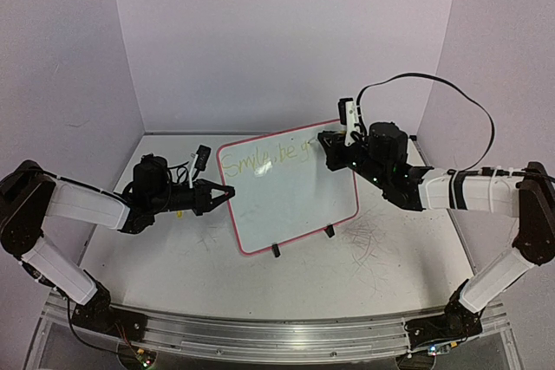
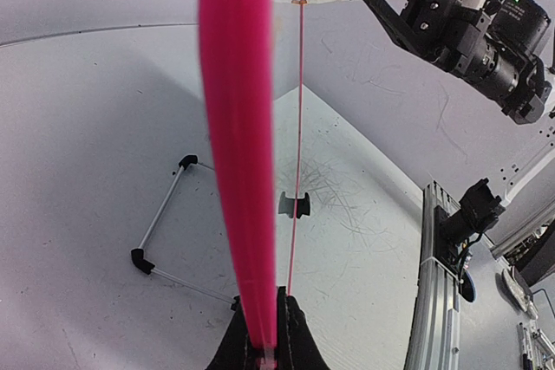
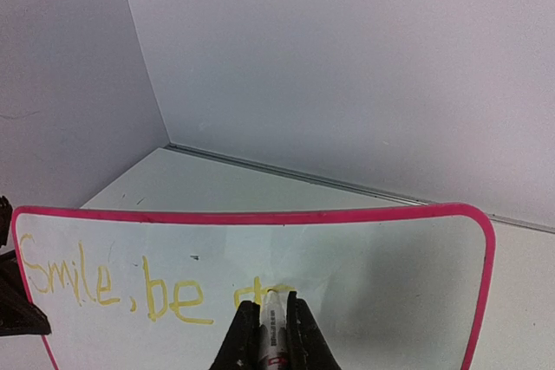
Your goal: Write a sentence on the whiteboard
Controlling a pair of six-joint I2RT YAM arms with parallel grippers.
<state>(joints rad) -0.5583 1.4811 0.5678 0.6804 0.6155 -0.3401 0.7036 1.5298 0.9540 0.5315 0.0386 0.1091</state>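
Observation:
The whiteboard (image 1: 290,201), white with a thin pink frame, stands tilted on the table between my two arms. My left gripper (image 1: 227,193) is shut on its left edge; in the left wrist view the pink frame (image 2: 236,127) runs straight up from between the jaws of this gripper (image 2: 267,296). My right gripper (image 1: 328,146) is shut on a white marker (image 3: 274,327) whose tip touches the board. The sentence (image 3: 113,288), in yellow strokes, reads "Smile, be" and then a partly formed word just above the right gripper (image 3: 274,305).
Two black clip feet (image 1: 275,250) (image 1: 329,232) hold the board's lower edge. Old scribble marks (image 1: 368,236) cover the table to the right of the board. A thin wire stand with black ends (image 2: 165,214) lies behind the board. A black cable (image 1: 451,93) arcs over the right arm.

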